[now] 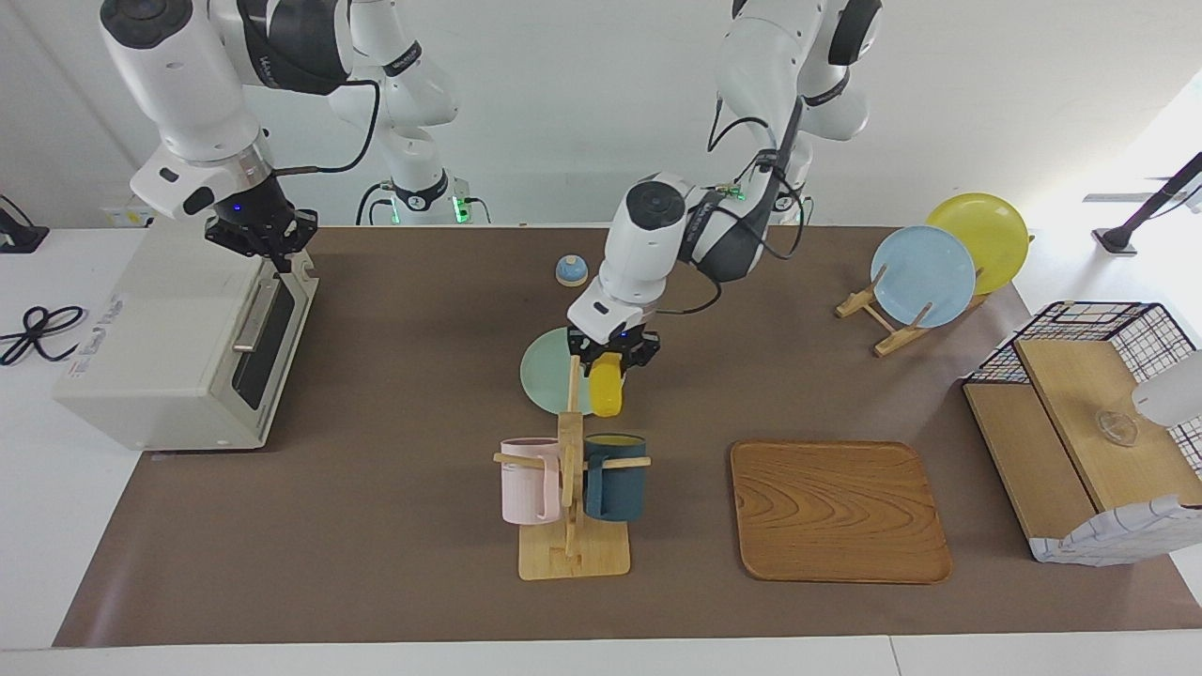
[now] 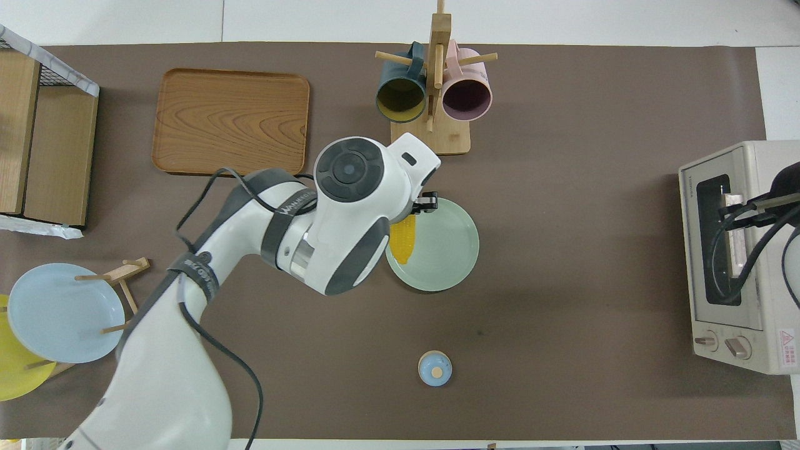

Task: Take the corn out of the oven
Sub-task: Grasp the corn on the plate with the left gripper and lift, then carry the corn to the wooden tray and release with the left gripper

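Glossy white arm [image 2: 350, 212] shells with dark grey joint bands, loose black cables, small green lights, perhaps printed lettering

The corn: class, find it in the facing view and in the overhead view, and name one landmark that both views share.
Facing view: the corn hangs from the left gripper at the picture's middle, over the green plate.
Overhead view: the corn sits at the middle, over the green plate's edge, partly under the arm.
Shared landmark: the mug stand.

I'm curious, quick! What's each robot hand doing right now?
Left hand: shut on the corn, over the green plate.
Right hand: at the oven door; cannot tell.
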